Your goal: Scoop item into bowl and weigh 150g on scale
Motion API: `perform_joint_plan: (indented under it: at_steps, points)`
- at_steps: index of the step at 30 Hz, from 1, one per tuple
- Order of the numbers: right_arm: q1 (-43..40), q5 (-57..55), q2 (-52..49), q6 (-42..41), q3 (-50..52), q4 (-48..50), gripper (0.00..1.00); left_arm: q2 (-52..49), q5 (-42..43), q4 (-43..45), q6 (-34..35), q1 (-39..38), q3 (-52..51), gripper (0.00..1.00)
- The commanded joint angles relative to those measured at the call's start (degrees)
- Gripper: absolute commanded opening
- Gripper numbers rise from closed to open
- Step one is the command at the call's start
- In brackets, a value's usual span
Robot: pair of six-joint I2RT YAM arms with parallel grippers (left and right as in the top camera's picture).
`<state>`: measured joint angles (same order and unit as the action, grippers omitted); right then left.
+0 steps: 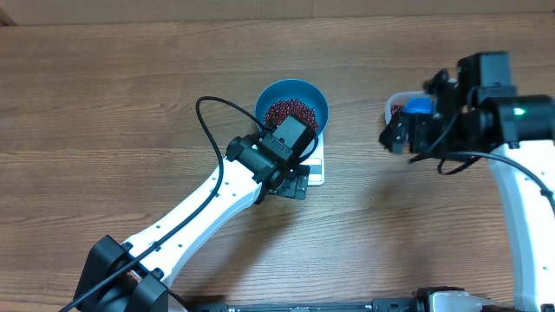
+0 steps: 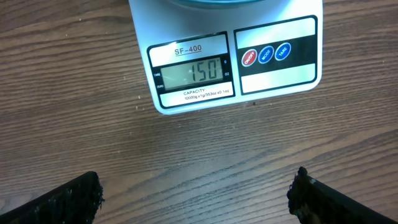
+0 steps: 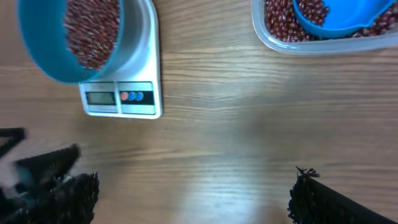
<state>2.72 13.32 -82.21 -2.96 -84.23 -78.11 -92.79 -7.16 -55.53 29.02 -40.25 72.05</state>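
Directly ahead of the wide-open, empty left gripper sits the scale, bearing the bowl of beans.

Blue bowl of red-brown beans atop white scale; display reads 150

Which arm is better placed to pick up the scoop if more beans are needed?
Right: the open right gripper sits by the tub holding the scoop; the left gripper is at the scale, far from it.
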Motion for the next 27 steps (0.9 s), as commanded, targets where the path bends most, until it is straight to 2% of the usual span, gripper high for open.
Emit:
perform_joint_plan:
  at_steps: [1,3,4,6,13,21,27]
  points:
    - [2.47,-4.52,0.81,0.44,5.16,5.95,1.00,0.94,-0.74,0.11,1.03,0.11,0.96,1.00]
    - [4.15,-4.92,1.22,0.44,9.66,15.56,1.00,0.94,-0.74,0.09,1.03,0.11,0.96,1.00]
    - [5.75,-4.92,1.51,0.42,13.97,24.30,1.00,0.94,-0.74,0.09,1.03,0.11,0.96,0.99]
    - [7.54,-4.92,1.60,0.44,18.58,32.13,1.00,0.94,-0.74,0.09,1.03,0.11,0.96,1.00]
    - [11.89,-5.20,2.27,0.44,31.87,46.05,1.00,0.94,-0.74,0.09,1.03,0.11,0.96,1.00]
    - [12.70,-5.81,6.69,0.44,45.79,68.87,1.00,0.94,-0.74,0.09,1.03,0.11,0.96,0.99]
    - [12.70,-5.81,11.67,0.44,54.88,79.01,1.00,0.94,-0.74,0.09,1.03,0.11,0.96,1.00]
